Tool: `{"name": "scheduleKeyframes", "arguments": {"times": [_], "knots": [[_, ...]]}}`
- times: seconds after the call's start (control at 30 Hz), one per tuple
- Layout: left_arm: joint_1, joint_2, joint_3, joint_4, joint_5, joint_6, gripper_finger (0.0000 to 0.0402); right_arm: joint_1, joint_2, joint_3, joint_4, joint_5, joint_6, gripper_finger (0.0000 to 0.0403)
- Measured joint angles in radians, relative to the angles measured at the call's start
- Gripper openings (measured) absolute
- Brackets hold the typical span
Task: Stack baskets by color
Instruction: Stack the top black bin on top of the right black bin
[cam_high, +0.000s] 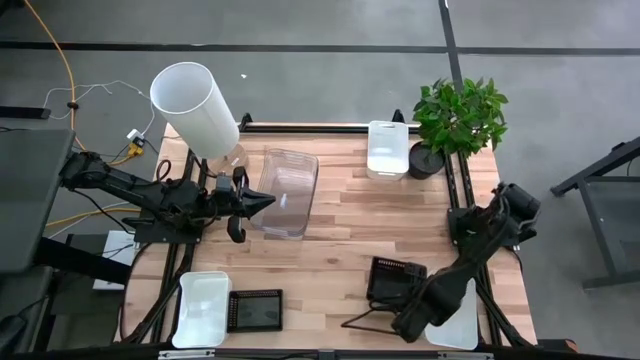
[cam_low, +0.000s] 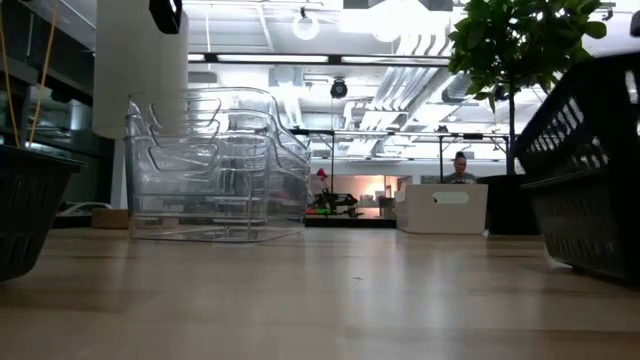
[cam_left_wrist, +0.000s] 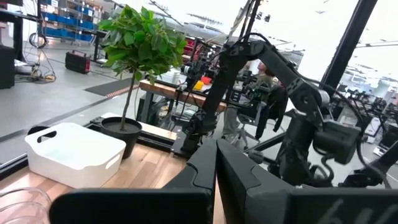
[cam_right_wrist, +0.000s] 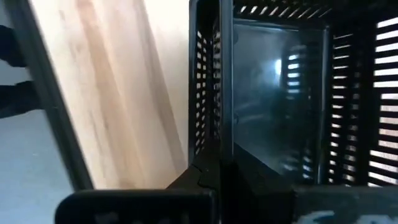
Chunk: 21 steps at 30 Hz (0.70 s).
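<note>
A stack of clear baskets (cam_high: 287, 190) (cam_low: 215, 165) rests on its base at the table's far left. My left gripper (cam_high: 262, 200) (cam_left_wrist: 216, 180) hovers shut and level above the stack's left wall, touching nothing. A white basket (cam_high: 387, 148) (cam_left_wrist: 74, 152) stands at the far edge. Another white basket (cam_high: 203, 308) and a black basket (cam_high: 255, 310) sit at the near left. At the near right, my right gripper (cam_high: 402, 303) (cam_right_wrist: 217, 171) points down, shut, at a second black basket (cam_high: 393, 278) (cam_right_wrist: 280, 106). My right gripper's shut fingertips (cam_right_wrist: 208, 177) come from above, right at the rim of one slotted side wall (cam_right_wrist: 225, 93) of the black basket, in line with that wall. They hold it by that wall. The basket is tilted over a third black basket, which stands on the table.
A tall white cylinder (cam_high: 195, 103) stands at the far left corner and a potted plant (cam_high: 460, 115) at the far right. A third white basket (cam_high: 458, 322) lies under my right arm at the near right. Bare wood lies in the table's middle (cam_high: 340, 235).
</note>
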Motion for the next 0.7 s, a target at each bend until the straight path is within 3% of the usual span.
{"name": "scheduleKeyframes", "arguments": {"times": [0.5, 0.7], "knots": [[0.0, 0.0, 0.0, 0.0, 0.0, 0.0, 0.0, -0.002, 0.056, 0.0, 0.034, 0.047, 0.048, 0.0005], [0.0, 0.0, 0.0, 0.0, 0.0, 0.0, 0.0, -0.002, 0.056, 0.0, 0.045, 0.053, 0.094, 0.0076]]}}
